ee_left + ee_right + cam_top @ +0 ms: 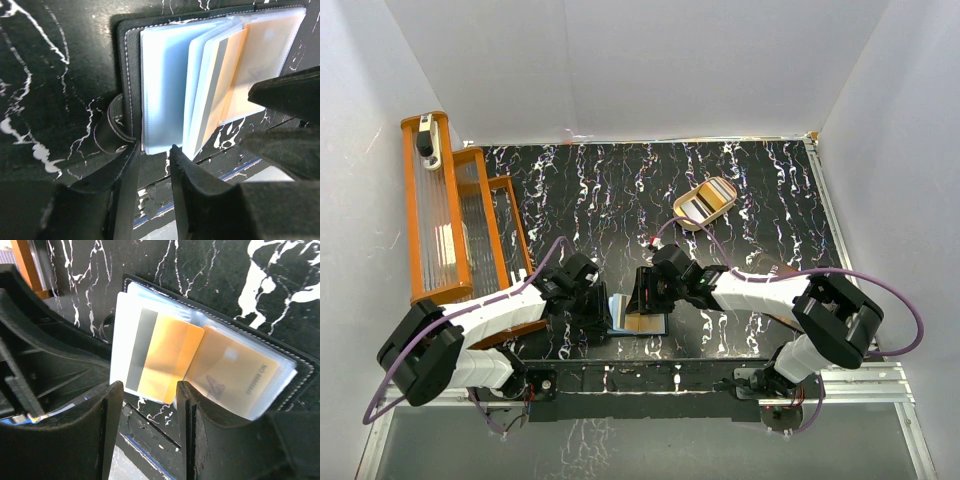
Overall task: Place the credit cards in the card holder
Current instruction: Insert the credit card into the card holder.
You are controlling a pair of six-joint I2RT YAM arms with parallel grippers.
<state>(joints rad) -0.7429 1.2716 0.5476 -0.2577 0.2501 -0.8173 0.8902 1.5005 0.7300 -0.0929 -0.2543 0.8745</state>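
Nearest the lens, the right hand (pixel 147 390) shows its two black fingers moderately parted on either side of the lower end of a gold-orange card (pixel 170 355). The card lies grey stripe up in a raised clear sleeve (pixel 120 340) of the card holder (pixel 129 65); whether the pads actually touch the card's edges I cannot tell. The holder lies open on the worktop (pixel 600 190) close to its near edge, between the two arms. The left hand (pixel 154 150) has only a narrow gap, its tips at the lower edge of the pale left-hand sleeve (pixel 165 90), beside the closing strap. The step in hand looks like seating the card. It probably wants a push along the sleeve's length, kept flat to the plastic so no corner catches, while the left hand steadies the cover against sliding. A second gold card (pixel 235 372) sits in the right-hand sleeve. Well apart, toward the far right, a tan oval tray (pixel 678 212) holds more cards (pixel 708 200), pale and dark; how many I cannot tell.
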